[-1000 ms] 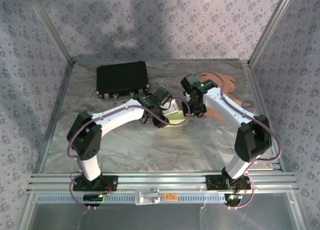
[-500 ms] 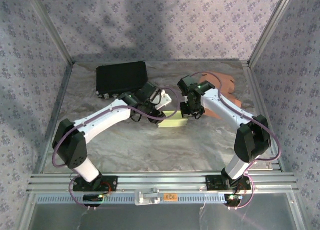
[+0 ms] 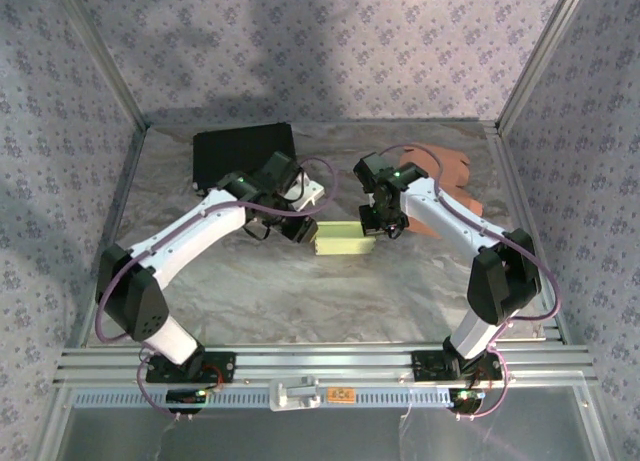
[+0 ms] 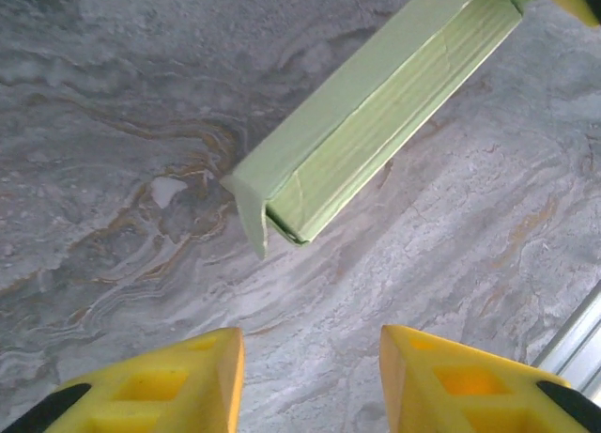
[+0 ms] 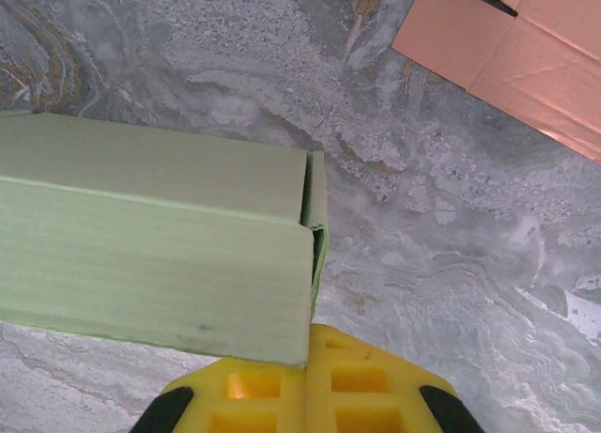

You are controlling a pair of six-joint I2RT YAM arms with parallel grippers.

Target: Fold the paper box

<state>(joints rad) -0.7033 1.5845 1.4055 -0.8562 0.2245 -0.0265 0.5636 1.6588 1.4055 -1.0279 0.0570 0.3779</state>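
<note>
Marbled grey table point(image 3: 250, 291), patterned cloth walls point(image 3: 330, 51): that is our workspace. We start at the tools. Our left gripper point(image 4: 308, 347) hangs above the bare tabletop with its yellow fingers apart and nothing between them, aimed at the left end of the paper box point(image 4: 376, 123). Our right gripper point(image 5: 310, 377) has its fingers closed together and sits tight against the corner at the box's other end (whether a thin edge of paper is pinched there, we cannot tell).

The pale green box lies in the middle of the table, between the two grippers, on its side as a long squared tube. We judge the main body done: its walls stand up and the long edges are creased. At the left end a small flap point(image 4: 246, 208) juts out untucked and the end looks open. The right end shows a narrow seam that is not fully closed. So closing the ends is what remains.

Further out, a black case point(image 3: 245, 156) sits toward the far left, and a flat orange cardboard sheet point(image 3: 455, 181) lies to the right, both apart from the box.
</note>
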